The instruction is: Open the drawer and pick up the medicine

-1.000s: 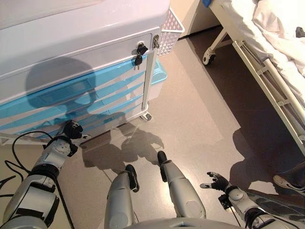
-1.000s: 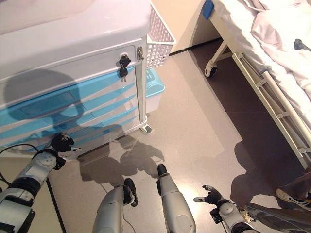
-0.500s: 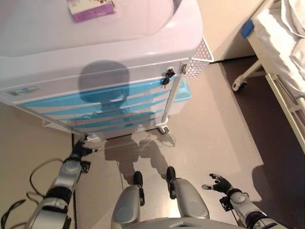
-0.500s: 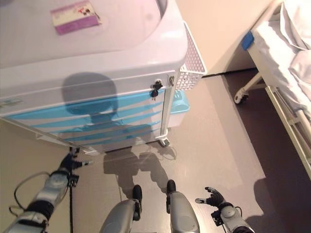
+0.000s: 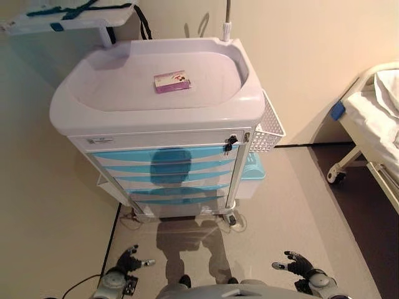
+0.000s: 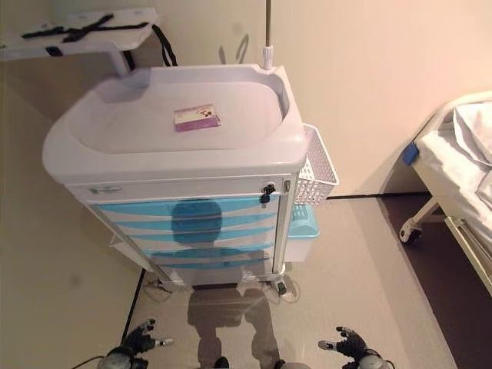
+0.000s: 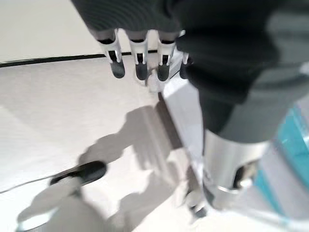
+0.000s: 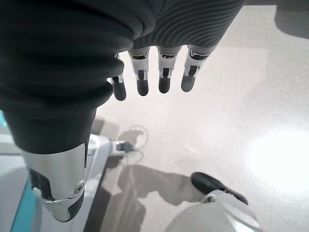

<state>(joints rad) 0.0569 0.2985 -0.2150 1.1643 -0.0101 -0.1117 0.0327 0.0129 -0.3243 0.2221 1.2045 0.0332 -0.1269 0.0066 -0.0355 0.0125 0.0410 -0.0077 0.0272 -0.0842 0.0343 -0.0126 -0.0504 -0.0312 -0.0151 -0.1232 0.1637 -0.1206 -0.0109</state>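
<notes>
My left hand (image 5: 126,260) hangs low over the floor (image 5: 293,212), fingers relaxed and spread, gripping nothing, well short of the cart (image 5: 162,131). The cart stands ahead against the wall. Its blue drawers (image 5: 165,171) are all closed. A small purple medicine box (image 5: 172,81) lies on the cart's top surface (image 5: 112,87), near the middle. A white mesh basket (image 5: 268,131) hangs on the cart's right side. My right hand (image 5: 298,265) hovers low over the floor, fingers straight and spread, empty. A bed (image 5: 374,118) stands at far right.
</notes>
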